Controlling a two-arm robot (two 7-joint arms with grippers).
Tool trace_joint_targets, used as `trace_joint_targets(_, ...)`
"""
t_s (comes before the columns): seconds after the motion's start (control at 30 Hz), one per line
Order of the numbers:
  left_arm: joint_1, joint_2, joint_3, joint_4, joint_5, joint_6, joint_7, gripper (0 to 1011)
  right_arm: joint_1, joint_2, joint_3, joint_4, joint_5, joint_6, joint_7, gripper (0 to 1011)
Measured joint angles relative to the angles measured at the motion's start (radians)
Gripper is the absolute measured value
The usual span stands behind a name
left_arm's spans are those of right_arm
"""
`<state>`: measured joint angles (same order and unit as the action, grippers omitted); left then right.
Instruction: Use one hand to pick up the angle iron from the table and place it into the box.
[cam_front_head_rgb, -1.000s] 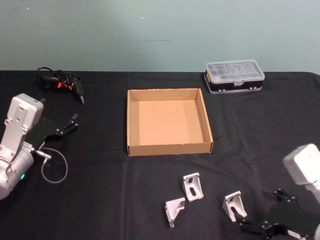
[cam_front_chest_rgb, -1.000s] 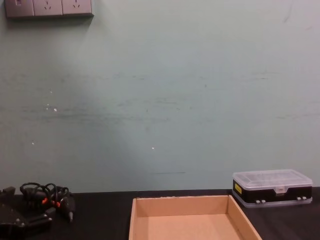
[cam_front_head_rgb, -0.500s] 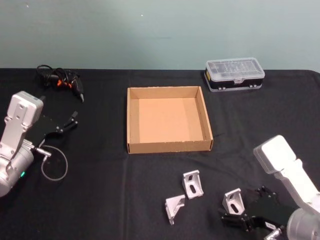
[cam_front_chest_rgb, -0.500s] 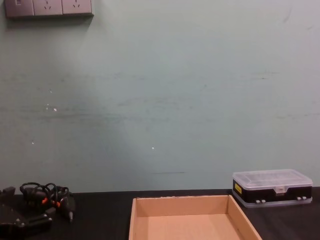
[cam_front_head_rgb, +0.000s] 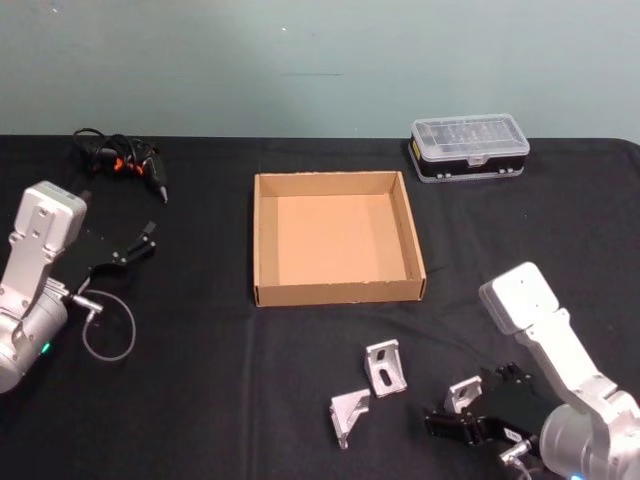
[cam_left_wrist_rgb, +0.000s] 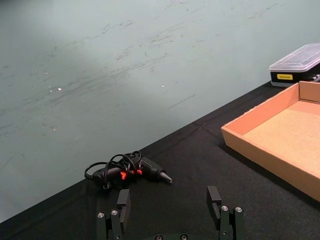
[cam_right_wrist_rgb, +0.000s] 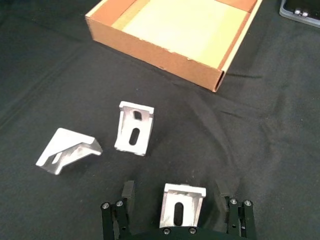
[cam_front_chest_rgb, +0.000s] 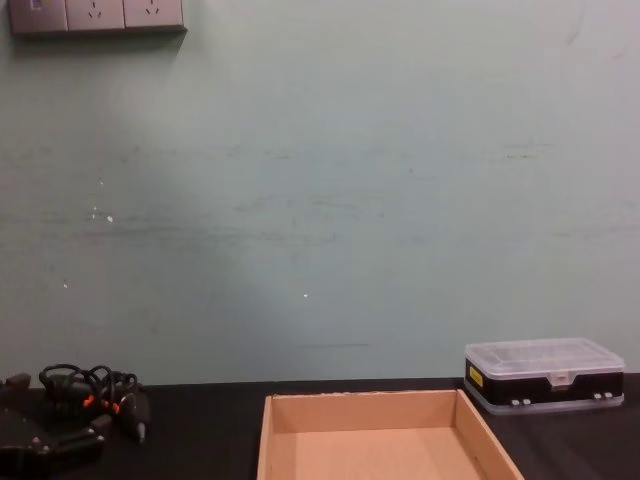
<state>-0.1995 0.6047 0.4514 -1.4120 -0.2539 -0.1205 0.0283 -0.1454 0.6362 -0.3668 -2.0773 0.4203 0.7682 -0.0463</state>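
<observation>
Three silver angle irons lie on the black table (cam_front_head_rgb: 200, 400) in front of the tan box (cam_front_head_rgb: 338, 296). My right gripper (cam_front_head_rgb: 466, 408) is open at the rightmost angle iron (cam_front_head_rgb: 459, 389). In the right wrist view this angle iron (cam_right_wrist_rgb: 182, 206) stands between the two spread fingers (cam_right_wrist_rgb: 126, 193), and I cannot tell whether they touch it. The other two irons (cam_right_wrist_rgb: 134, 128) (cam_right_wrist_rgb: 67, 150) lie farther left. The box (cam_right_wrist_rgb: 156, 56) holds nothing. My left gripper (cam_front_head_rgb: 135, 247) rests open at the table's left side.
A clear-lidded black case (cam_front_head_rgb: 469, 150) stands at the back right, beyond the box. A tangle of black cables with red bits (cam_front_head_rgb: 120, 163) lies at the back left. A thin cable loop (cam_front_head_rgb: 105, 335) lies by the left arm.
The right arm has swung left and forward, bringing its open fingers around the rightmost angle iron. The left arm and the irons have stayed put.
</observation>
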Motion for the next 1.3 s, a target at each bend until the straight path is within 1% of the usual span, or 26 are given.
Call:
trace_joint_targets(0.07, 0.000, 0.000, 0.000, 0.000, 0.000, 0.000, 0.000, 1000, 0.004, -0.009, -0.002, 0.007, -0.005, 0.001, -0.004, 1002)
trace_joint_targets(0.13, 0.000, 0.000, 0.000, 0.000, 0.000, 0.000, 0.000, 1000, 0.010, -0.027, -0.002, 0.020, -0.014, 0.002, -0.009, 1002)
trace_joint_targets(0.17, 0.000, 0.000, 0.000, 0.000, 0.000, 0.000, 0.000, 1000, 0.010, -0.027, -0.002, 0.020, -0.014, 0.002, -0.009, 1002)
trace_joint_targets(0.27, 0.000, 0.000, 0.000, 0.000, 0.000, 0.000, 0.000, 1000, 0.010, -0.046, 0.003, 0.030, -0.024, 0.002, -0.016, 1002)
trace_joint_targets(0.4, 0.000, 0.000, 0.000, 0.000, 0.000, 0.000, 0.000, 1000, 0.008, -0.060, 0.009, 0.036, -0.030, -0.002, -0.018, 1002)
trace_joint_targets(0.53, 0.000, 0.000, 0.000, 0.000, 0.000, 0.000, 0.000, 1000, 0.002, -0.063, 0.010, 0.042, -0.045, -0.022, -0.017, 1002)
trace_joint_targets(0.9, 0.000, 0.000, 0.000, 0.000, 0.000, 0.000, 0.000, 1000, 0.003, -0.063, 0.011, 0.040, -0.041, -0.019, -0.015, 998)
trace_joint_targets(1.0, 0.000, 0.000, 0.000, 0.000, 0.000, 0.000, 0.000, 1000, 0.003, -0.062, 0.011, 0.039, -0.040, -0.018, -0.015, 946)
trace_joint_targets(1.03, 0.000, 0.000, 0.000, 0.000, 0.000, 0.000, 0.000, 1000, 0.003, -0.062, 0.012, 0.039, -0.040, -0.018, -0.015, 907)
trace_joint_targets(1.07, 0.000, 0.000, 0.000, 0.000, 0.000, 0.000, 0.000, 1000, 0.003, -0.062, 0.012, 0.039, -0.040, -0.017, -0.015, 907)
trace_joint_targets(1.13, 0.000, 0.000, 0.000, 0.000, 0.000, 0.000, 0.000, 1000, 0.003, -0.062, 0.012, 0.039, -0.039, -0.017, -0.015, 837)
trace_joint_targets(1.17, 0.000, 0.000, 0.000, 0.000, 0.000, 0.000, 0.000, 1000, 0.003, -0.062, 0.012, 0.039, -0.039, -0.017, -0.015, 837)
trace_joint_targets(1.2, 0.000, 0.000, 0.000, 0.000, 0.000, 0.000, 0.000, 1000, 0.003, -0.062, 0.012, 0.039, -0.039, -0.016, -0.015, 802)
trace_joint_targets(1.23, 0.000, 0.000, 0.000, 0.000, 0.000, 0.000, 0.000, 1000, 0.003, -0.062, 0.012, 0.039, -0.038, -0.016, -0.015, 734)
trace_joint_targets(1.27, 0.000, 0.000, 0.000, 0.000, 0.000, 0.000, 0.000, 1000, 0.003, -0.062, 0.012, 0.039, -0.038, -0.016, -0.015, 734)
trace_joint_targets(1.3, 0.000, 0.000, 0.000, 0.000, 0.000, 0.000, 0.000, 1000, 0.003, -0.062, 0.012, 0.038, -0.038, -0.016, -0.014, 692)
